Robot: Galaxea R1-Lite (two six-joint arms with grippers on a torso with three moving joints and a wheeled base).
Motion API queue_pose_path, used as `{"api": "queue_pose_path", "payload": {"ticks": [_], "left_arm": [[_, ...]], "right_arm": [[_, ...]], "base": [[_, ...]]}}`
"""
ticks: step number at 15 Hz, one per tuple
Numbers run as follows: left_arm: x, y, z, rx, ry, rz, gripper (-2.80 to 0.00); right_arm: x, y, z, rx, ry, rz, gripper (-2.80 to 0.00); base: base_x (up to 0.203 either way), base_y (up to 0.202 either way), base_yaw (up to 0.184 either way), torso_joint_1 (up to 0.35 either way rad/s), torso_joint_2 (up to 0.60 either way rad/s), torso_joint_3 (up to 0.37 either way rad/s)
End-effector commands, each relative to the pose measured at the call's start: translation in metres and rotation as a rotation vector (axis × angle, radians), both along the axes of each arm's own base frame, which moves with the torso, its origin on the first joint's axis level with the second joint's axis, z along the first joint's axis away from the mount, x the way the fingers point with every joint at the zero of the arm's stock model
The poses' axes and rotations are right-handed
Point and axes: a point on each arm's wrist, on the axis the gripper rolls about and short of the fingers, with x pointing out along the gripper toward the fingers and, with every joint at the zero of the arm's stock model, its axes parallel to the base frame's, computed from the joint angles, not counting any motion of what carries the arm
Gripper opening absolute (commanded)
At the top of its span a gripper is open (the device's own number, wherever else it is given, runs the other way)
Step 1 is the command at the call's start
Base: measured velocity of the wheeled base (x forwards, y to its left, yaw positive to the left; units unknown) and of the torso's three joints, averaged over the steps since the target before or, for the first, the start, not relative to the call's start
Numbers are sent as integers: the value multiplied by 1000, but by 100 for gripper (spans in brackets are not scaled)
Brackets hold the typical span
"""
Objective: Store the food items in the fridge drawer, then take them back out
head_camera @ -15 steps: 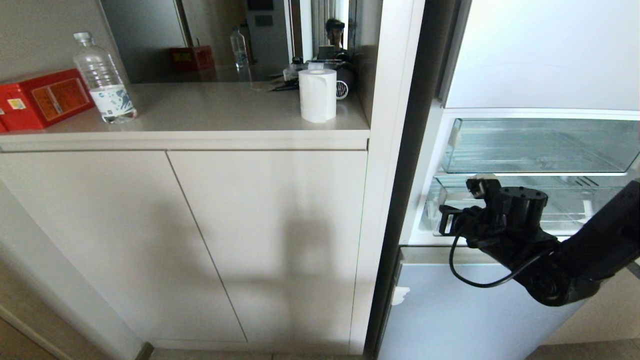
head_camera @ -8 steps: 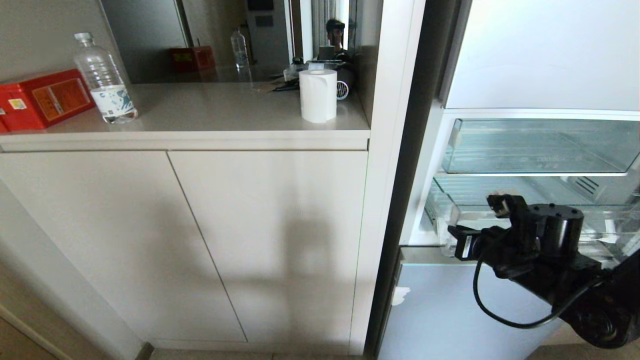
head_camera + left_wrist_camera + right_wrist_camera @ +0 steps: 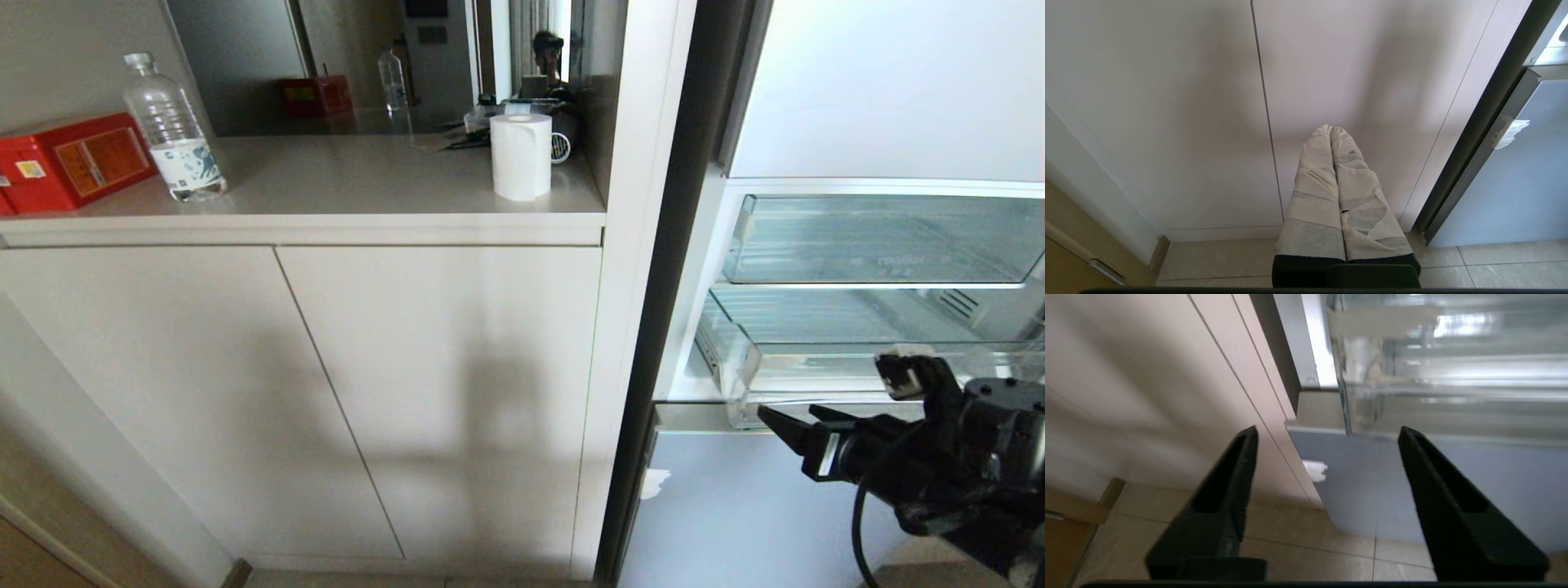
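The fridge drawer is a clear plastic bin, pulled partly out of the open fridge at the right. Its thick front lip shows blurred in the right wrist view. My right gripper hangs just below and in front of that lip, before the blue-grey door panel. It is open with nothing between its black fingers. My left gripper is parked low facing the cabinet doors, its tape-wrapped fingers pressed together and empty. The food items are out of view.
A shallower clear tray sits above the drawer. Left of the fridge a counter holds a water bottle, a red box and a paper roll. A blue-grey door panel stands below, over tiled floor.
My right gripper has risen slightly and drawn back from the drawer's front, and its jaws have opened. The drawer has slid outward.
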Motion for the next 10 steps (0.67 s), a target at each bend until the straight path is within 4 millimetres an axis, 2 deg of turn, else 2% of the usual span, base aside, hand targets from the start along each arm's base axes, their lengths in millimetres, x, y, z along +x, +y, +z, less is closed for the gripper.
{"api": "queue_pose_path", "payload": {"ticks": [1,3,6,9,10], "left_arm": [[0,0,0,0,0,0,-280],[0,0,0,0,1,0,-280],[0,0,0,0,2,0,-280],[0,0,0,0,0,0,-280],[0,0,0,0,2,0,-280]], "right_arm": [[-33,-9,10,7,-49,-14,0],[-38,-21,23,-15,-116,-86,0],[-20,-42,63,-108,-175,-195,0],[3,-50,91,-148,-23,-204,0],[11,-51,92,-154,35,-195,0]], "base": [[0,0,0,0,0,0],[0,0,0,0,0,0],[0,0,0,0,0,0],[0,0,0,0,0,0],[0,0,0,0,0,0]]}}
